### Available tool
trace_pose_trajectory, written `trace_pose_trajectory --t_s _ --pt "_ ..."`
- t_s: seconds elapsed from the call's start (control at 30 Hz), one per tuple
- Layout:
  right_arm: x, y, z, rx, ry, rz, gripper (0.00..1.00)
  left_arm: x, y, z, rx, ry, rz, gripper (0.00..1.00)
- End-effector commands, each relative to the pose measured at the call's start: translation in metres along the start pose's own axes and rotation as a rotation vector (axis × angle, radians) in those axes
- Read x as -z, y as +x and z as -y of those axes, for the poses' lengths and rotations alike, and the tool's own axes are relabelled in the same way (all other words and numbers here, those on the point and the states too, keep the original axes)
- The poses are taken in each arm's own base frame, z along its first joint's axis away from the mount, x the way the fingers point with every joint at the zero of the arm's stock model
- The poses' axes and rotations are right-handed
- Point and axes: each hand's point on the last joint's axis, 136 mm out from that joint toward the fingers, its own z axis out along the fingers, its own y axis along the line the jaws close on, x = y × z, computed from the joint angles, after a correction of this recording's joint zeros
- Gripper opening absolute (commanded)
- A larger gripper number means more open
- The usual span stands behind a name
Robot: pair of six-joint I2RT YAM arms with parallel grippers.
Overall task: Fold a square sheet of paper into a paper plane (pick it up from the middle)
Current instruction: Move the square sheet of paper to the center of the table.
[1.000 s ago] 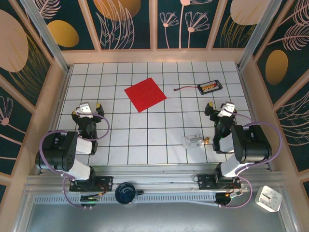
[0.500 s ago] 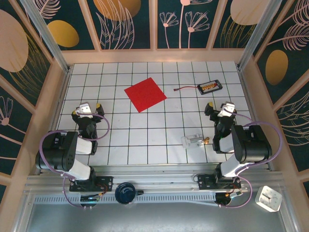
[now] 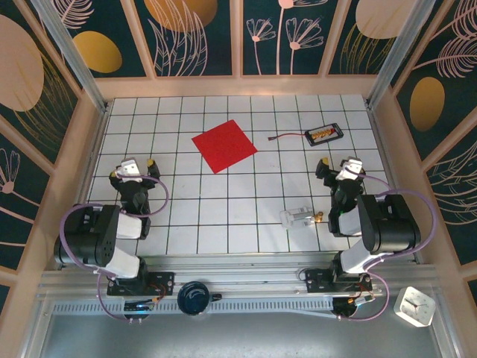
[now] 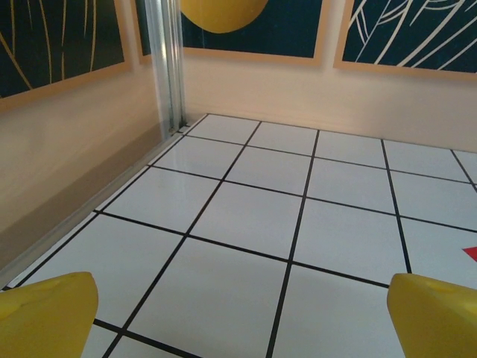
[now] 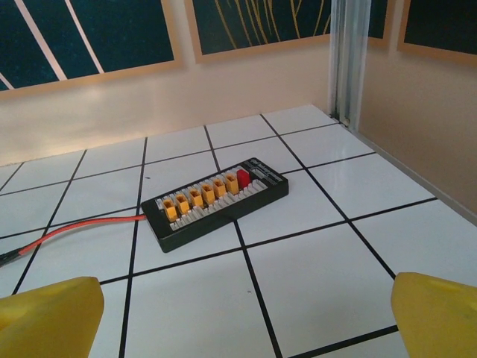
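Near the arm bases, a small clear plastic piece [image 3: 297, 217] lies on the tiled table [image 3: 223, 224], just left of the right arm. Farther out, the left gripper [image 3: 133, 167] hovers with its jaws wide apart and nothing between them. The right gripper [image 3: 341, 165] is likewise spread and empty. Beyond both, the red sheet of paper [image 3: 224, 145] lies flat and turned at an angle, between the two grippers and well apart from each. A black tray [image 3: 324, 134] with a cable [image 3: 287, 136] sits just ahead of the right gripper.
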Motion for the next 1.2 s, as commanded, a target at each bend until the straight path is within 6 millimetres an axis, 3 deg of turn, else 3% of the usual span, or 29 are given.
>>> trace_pose_trajectory --t_s 0.0,0.13,0.27,0.33,0.43,0.53,0.67,0.77,0.87,1.03,1.07,1.1,1.17 --pt "0.002 -0.029 0.008 0.006 0.108 0.048 0.99 0.001 -0.031 -0.005 0.044 -0.031 0.050 0.99" --pt "0.002 -0.067 0.022 -0.121 0.172 0.053 0.99 0.005 -0.051 -0.022 0.135 -0.138 0.042 0.99" --pt "0.002 -0.092 0.036 -0.191 0.300 -0.017 0.99 0.013 -0.072 -0.004 0.249 -0.022 0.047 0.99" --pt "0.006 -0.097 0.033 -0.239 0.284 -0.045 0.99 0.018 -0.081 0.007 0.345 0.047 0.030 0.99" --pt "0.013 -0.094 -0.003 -0.299 0.099 -0.096 0.99 0.025 -0.085 0.031 0.499 0.181 -0.038 0.99" --pt "0.017 -0.073 -0.053 -0.288 -0.077 -0.210 0.98 0.031 -0.078 0.072 0.568 0.334 -0.164 0.99" --pt "0.025 -0.040 -0.129 -0.149 -0.233 -0.362 0.97 0.040 -0.056 0.139 0.415 0.443 -0.353 0.99" --pt "0.027 -0.023 -0.169 -0.075 -0.318 -0.423 0.95 0.037 -0.034 0.173 0.281 0.496 -0.458 0.99" --pt "0.025 -0.015 -0.188 -0.076 -0.370 -0.450 0.95 0.024 -0.012 0.198 0.154 0.527 -0.548 0.99" --pt "0.018 -0.010 -0.201 -0.083 -0.402 -0.478 0.95 -0.014 0.020 0.231 0.031 0.531 -0.658 0.99" --pt "0.017 -0.010 -0.202 -0.086 -0.404 -0.481 0.95 -0.021 0.019 0.237 0.010 0.533 -0.660 0.97" --pt "0.017 -0.008 -0.203 -0.086 -0.405 -0.485 0.95 -0.028 0.034 0.241 -0.021 0.523 -0.693 0.95" --pt "0.017 -0.006 -0.205 -0.101 -0.412 -0.492 0.95 -0.043 0.046 0.251 -0.064 0.507 -0.723 0.84"
